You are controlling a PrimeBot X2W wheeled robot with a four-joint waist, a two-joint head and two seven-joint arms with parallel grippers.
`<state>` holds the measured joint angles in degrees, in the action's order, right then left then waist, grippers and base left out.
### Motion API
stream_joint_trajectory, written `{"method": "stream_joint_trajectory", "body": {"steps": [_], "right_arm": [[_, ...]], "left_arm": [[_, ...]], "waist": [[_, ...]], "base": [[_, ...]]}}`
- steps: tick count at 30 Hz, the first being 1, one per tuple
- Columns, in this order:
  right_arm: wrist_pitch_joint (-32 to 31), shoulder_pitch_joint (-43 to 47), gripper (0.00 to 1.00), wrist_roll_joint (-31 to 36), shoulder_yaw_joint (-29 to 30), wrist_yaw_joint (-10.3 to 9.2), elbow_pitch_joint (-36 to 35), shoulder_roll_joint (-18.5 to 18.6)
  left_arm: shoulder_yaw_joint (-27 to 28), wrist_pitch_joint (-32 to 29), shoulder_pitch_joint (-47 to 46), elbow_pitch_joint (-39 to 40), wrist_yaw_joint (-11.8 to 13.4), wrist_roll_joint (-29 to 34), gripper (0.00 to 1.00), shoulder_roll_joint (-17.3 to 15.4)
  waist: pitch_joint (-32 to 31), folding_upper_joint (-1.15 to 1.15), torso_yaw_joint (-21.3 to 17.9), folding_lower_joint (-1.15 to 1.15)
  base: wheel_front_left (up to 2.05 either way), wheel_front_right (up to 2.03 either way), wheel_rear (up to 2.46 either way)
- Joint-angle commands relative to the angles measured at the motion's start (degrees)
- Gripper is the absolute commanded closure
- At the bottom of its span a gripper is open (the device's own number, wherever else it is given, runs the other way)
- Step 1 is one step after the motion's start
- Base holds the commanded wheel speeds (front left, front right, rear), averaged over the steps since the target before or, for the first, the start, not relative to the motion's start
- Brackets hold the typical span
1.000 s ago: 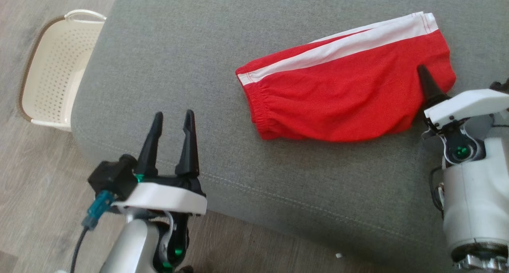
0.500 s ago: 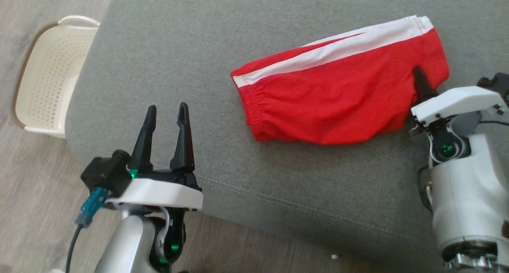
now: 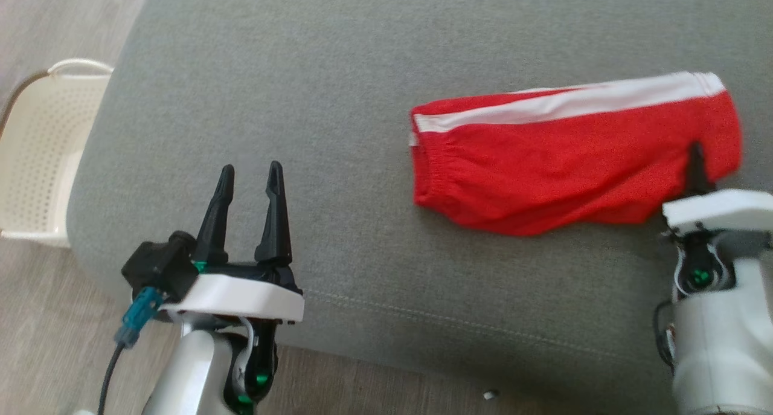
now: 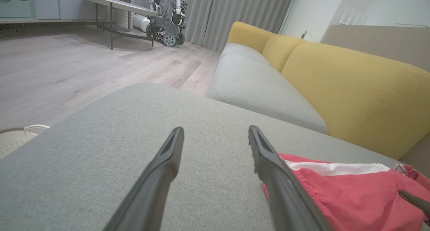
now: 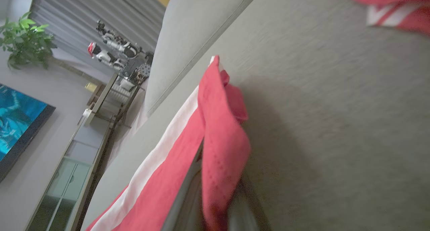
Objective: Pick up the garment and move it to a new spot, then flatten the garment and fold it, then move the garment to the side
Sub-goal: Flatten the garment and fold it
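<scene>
Right gripper (image 3: 696, 155) pinched shut on edge fold of red shorts (image 3: 561, 167), fabric bunched between its fingers. Shorts stretch leftward from right gripper, white stripe along far edge, lying on grey cushion (image 3: 290, 77). Left gripper (image 3: 249, 174) spread wide, nothing between fingers, well left of shorts, above cushion's near edge. Cream basket (image 3: 36, 155) on floor, farther left.

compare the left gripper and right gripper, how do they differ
The left gripper stands open; the right gripper is shut. The left gripper holds nothing; the right gripper pinches an edge of the red shorts with a white side stripe. The left gripper hovers clear of the shorts over the grey fabric sofa cushion; the right gripper is at their right end. Both point forward.
</scene>
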<state>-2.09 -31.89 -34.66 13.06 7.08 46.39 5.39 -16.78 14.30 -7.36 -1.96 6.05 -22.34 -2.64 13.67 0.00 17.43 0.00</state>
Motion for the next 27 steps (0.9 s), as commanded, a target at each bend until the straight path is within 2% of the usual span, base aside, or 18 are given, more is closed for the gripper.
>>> {"method": "stream_joint_trajectory", "body": {"steps": [1, 9, 14, 22, 27], "right_arm": [[1.3, 0.4, 1.0, 0.6, -0.1, 0.41, -2.3, 0.3], [3.4, 5.8, 1.0, 4.4, 6.4, 0.41, -4.8, -0.8], [2.7, 7.2, 1.0, 7.4, 8.4, 0.41, -5.9, -1.9], [3.9, 5.2, 1.0, 13.0, 6.8, 0.41, -6.7, -2.4], [6.1, 3.9, 1.0, 13.4, 1.8, 0.41, -8.7, -2.5]], "left_arm": [[2.1, 0.7, -0.9, 1.7, -0.1, 0.5, 0.0, -0.2], [2.9, 0.7, 0.0, 1.2, -0.5, 1.0, 0.0, -0.2], [3.0, 0.7, 0.3, 0.9, -0.8, 1.3, 0.0, -0.2], [2.5, 0.7, -0.1, 1.0, -0.9, 1.2, 0.0, -0.2], [2.4, 0.7, -0.1, 0.7, -0.7, 0.9, 0.0, -0.2]], "waist": [[-0.8, 0.0, -0.8, 0.0], [-2.7, 0.0, -2.9, 0.0], [-3.5, 0.0, -3.8, 0.0], [-3.0, 0.0, -3.6, 0.0], [-3.3, 0.0, -2.5, 0.0]], "base": [[0.0, 0.0, 0.0], [0.0, 0.0, 0.0], [0.0, 0.0, 0.0], [0.0, 0.0, 0.0], [0.0, 0.0, 0.0]]}}
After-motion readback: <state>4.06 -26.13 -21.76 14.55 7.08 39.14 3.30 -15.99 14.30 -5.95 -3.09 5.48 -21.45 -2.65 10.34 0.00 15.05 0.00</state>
